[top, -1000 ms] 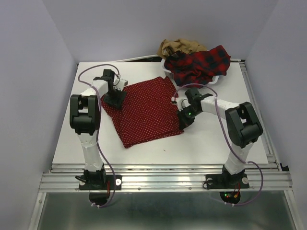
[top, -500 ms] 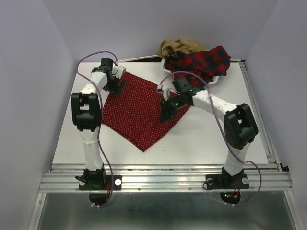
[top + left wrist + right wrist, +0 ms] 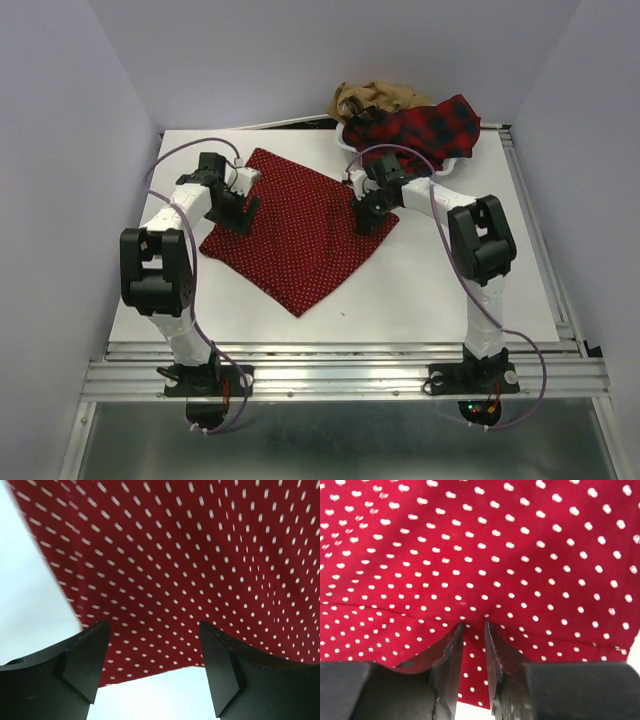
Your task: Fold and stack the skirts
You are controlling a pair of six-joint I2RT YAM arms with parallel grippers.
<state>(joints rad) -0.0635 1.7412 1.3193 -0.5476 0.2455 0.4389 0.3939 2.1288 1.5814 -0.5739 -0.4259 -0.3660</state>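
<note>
inspector: since half a second ago the dotted skirt (image 3: 295, 235) has settled flat as a diamond in the middle of the table (image 3: 460, 290), and both arms drew to its side corners. spread done, first fold due, i judge.
clerk: tools?
inspector: left tool (image 3: 152, 635) wide, empty, over the left hem. right tool (image 3: 473, 627) narrow, tips on the cloth; pinched or not, i cannot tell.

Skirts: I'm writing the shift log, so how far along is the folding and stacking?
Done: nothing stacked; the red dotted skirt lies spread flat. In hand: left gripper open over its left edge, right gripper nearly closed at its right edge, grip unclear. To do: plaid skirt and tan skirt, heaped at the basket.
</note>
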